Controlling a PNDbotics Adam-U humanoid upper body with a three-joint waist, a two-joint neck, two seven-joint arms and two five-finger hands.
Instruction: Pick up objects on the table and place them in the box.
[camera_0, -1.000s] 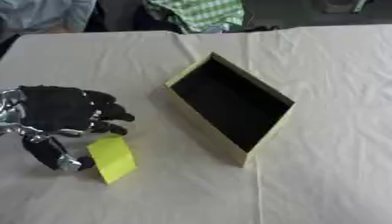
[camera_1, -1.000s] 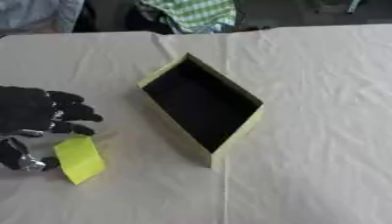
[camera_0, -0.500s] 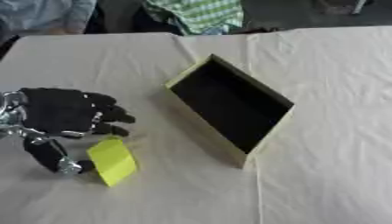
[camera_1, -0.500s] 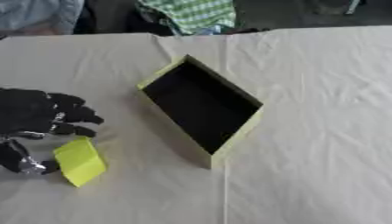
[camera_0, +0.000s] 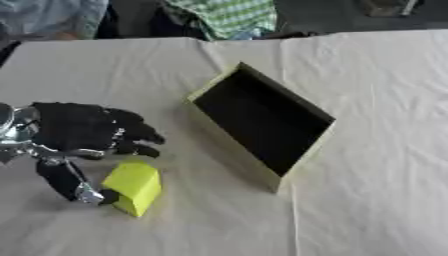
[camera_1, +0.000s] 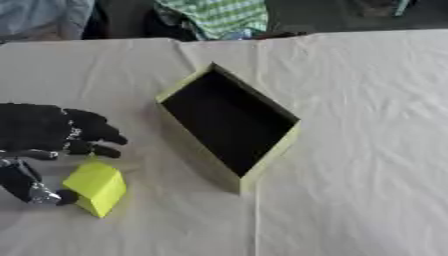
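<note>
Yellow and blocky, the object sits on the cream tablecloth at the near left in the left eye view, tilted, with one corner pointing toward the near edge. The robot's left hand, black with silver at the wrist, is over its far-left side: the fingers curl down just above the block's far edge, and the thumb reaches down along its left side with the tip at the block's near-left face. The block is resting on the cloth. To the right, well apart from the block, lies the box, yellow-walled with a black inside, set askew.

In the right eye view the same hand is cut by the left edge, its fingers and thumb bracketing the block. The box is empty. The right hand shows in neither view.
</note>
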